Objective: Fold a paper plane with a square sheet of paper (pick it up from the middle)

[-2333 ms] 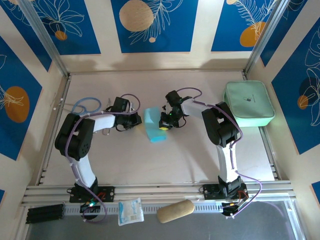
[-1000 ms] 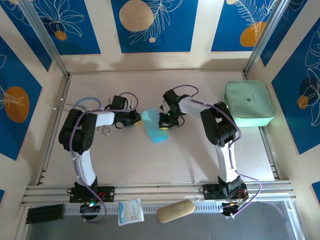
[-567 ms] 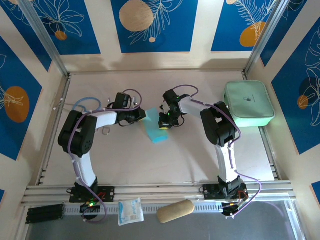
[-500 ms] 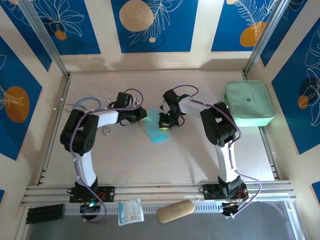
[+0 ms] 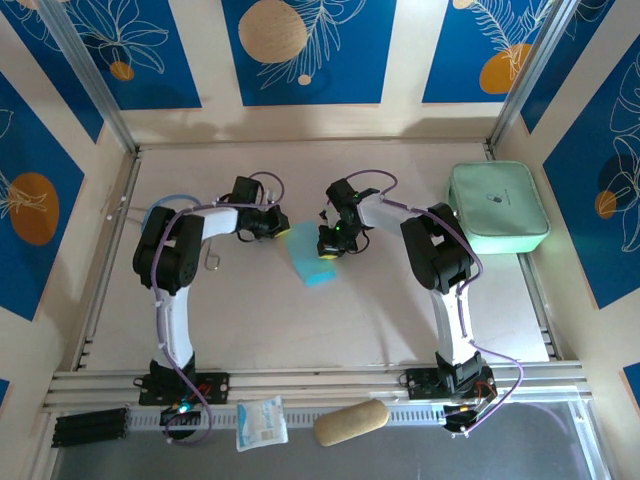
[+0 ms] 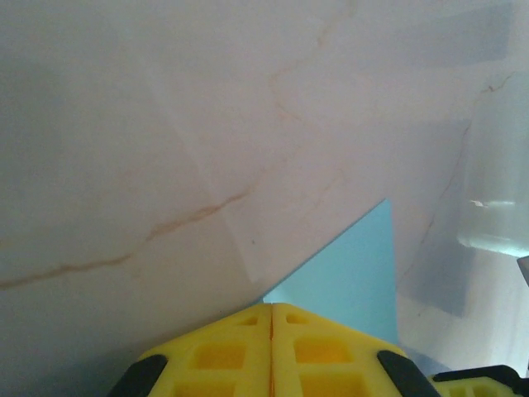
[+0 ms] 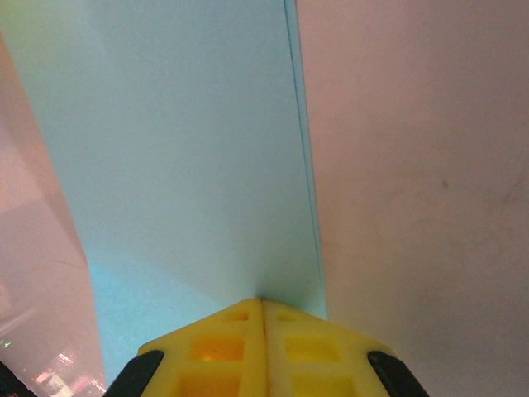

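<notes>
In the middle of the pale table (image 5: 400, 300), between the two arms, lies the light-blue paper sheet (image 5: 308, 262). It is folded into a narrow strip that runs toward the near edge. The left gripper (image 5: 272, 229) reaches in from the left and sits at the sheet's far left corner. The right gripper (image 5: 328, 247) points down at the sheet's right edge, just across from the left one.

On the left wrist camera the yellow fingers (image 6: 223, 356) are pressed together with no gap between them. A pointed blue corner of the paper rises just beyond their tips and to the right. I cannot tell whether a layer is caught between them or the tips are only touching it.

On the right wrist camera the fingers (image 7: 215, 347) are likewise closed tight. The paper spreads out flat from under their tips, with a straight edge running away along its right side. Here too I cannot tell if the paper is pinched or just pressed.

A mint-green zip case (image 5: 498, 207) rests by the right wall, well apart from the paper. At the near edge, in front of the arm bases, lie a white snack packet (image 5: 262, 422) and a tan oblong object (image 5: 350, 422), side by side.
</notes>
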